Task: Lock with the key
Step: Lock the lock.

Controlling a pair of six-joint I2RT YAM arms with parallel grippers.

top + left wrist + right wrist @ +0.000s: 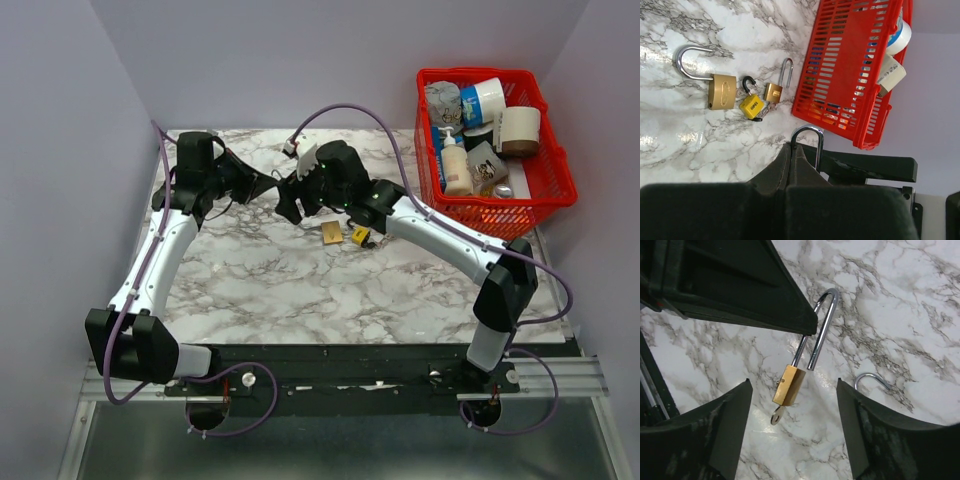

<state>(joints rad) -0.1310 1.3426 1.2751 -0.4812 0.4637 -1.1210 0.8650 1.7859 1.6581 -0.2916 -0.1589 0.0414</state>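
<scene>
A small brass padlock (789, 385) hangs above the marble table with its long steel shackle (822, 325) open. A silver key (778, 416) sticks out of its underside. My left gripper (792, 146) is shut on one leg of the shackle (812, 137); its black fingers (740, 290) fill the upper left of the right wrist view. My right gripper (793, 390) is open, one finger on each side of the brass body, touching neither it nor the key. In the top view the left gripper (270, 185) and the right gripper (290, 200) meet at the back of the table.
Three other padlocks lie on the marble: a large brass one (722, 91) (332, 233), a yellow one (751, 106) and a small brass one (773, 92), just right of the grippers. A red basket (470, 205) of bottles and tubs stands at the back right.
</scene>
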